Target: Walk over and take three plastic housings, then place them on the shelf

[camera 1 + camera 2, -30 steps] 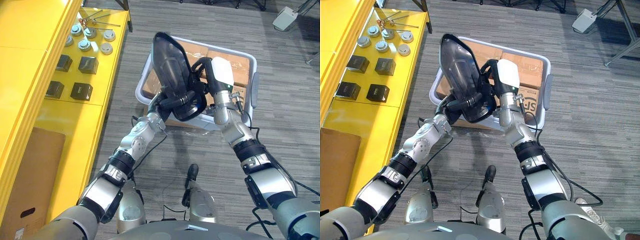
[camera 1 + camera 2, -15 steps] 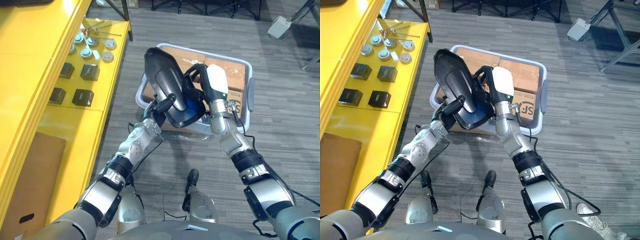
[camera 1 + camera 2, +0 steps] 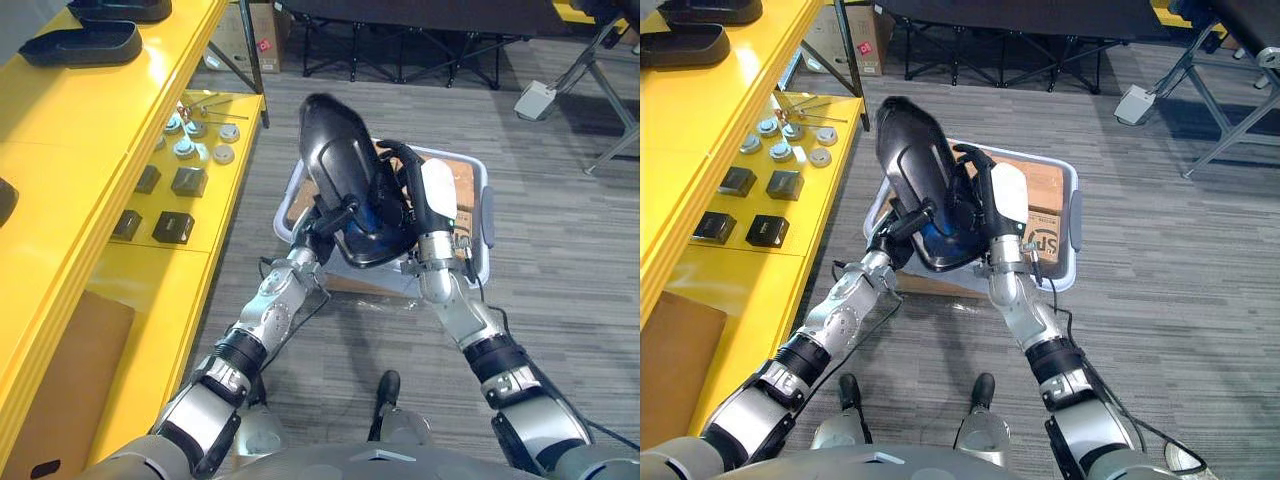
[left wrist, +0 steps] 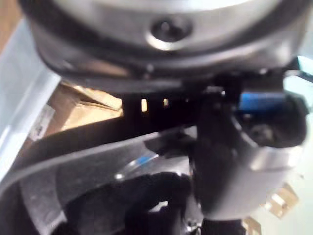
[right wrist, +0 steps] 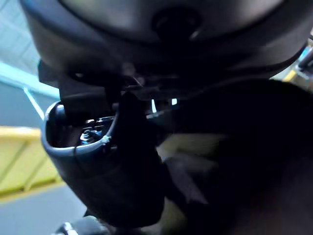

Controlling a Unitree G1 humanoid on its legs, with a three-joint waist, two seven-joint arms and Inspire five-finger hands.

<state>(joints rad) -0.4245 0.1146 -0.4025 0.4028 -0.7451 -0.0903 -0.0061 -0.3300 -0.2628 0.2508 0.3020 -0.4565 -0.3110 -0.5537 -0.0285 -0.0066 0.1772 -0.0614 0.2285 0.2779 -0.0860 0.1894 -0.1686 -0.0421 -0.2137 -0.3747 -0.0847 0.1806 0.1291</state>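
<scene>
A large black plastic housing point(image 3: 335, 160) stands nearly upright in the air above a white bin point(image 3: 486, 215), held between both hands. My left hand point(image 3: 330, 218) is curled round its lower left edge. My right hand point(image 3: 437, 195), with a white cover, wraps its fingers over the housing's right side. In the left wrist view the housing's dark shell point(image 4: 73, 166) lies right against the hand. Three more black housings point(image 3: 85, 42) rest on the top level of the yellow shelf point(image 3: 90, 130) at the left.
The bin holds cardboard boxes point(image 3: 1045, 190). The shelf's lower level carries small black boxes point(image 3: 172, 228) and round metal parts point(image 3: 197, 130). A cardboard box point(image 3: 70, 370) sits on it. Grey carpet point(image 3: 570, 260) stretches to the right, with dark stands point(image 3: 400, 50) at the back.
The camera has moved, bringing more of the shelf and the far floor into view. Both hands keep hold of the housing, which has come more upright and nearer the shelf.
</scene>
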